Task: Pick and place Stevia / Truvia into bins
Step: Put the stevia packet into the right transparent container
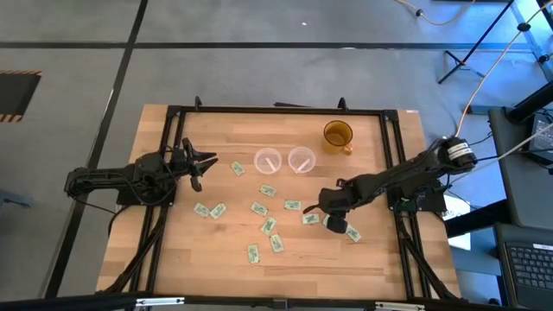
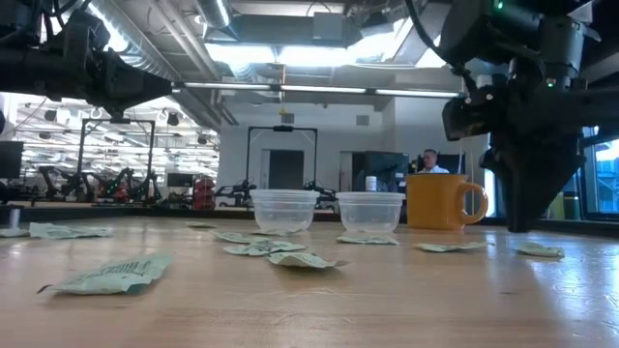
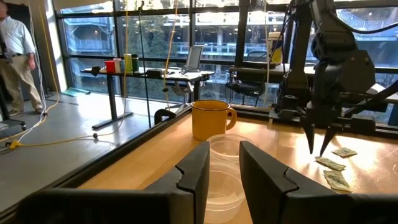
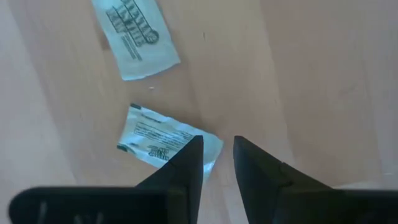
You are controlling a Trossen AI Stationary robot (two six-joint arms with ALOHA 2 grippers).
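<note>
Your right gripper [image 4: 217, 163] hangs point-down over the wooden worktop [image 1: 371, 259], fingers slightly parted, grasping nothing; one Stevia sachet [image 4: 163, 143] lies just beneath its tips. Your left gripper [image 3: 224, 171], unclenched and empty, faces the clear bins [image 1: 283, 161]. Behind: glass-walled workshop.

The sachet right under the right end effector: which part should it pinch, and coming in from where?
Judging by the right wrist view, straight down from above: the sachet lies flat on the table, so no side is reachable. The right end effector hangs open over its end nearest the fingers; pinching that edge across the short width probably suits best.
</note>
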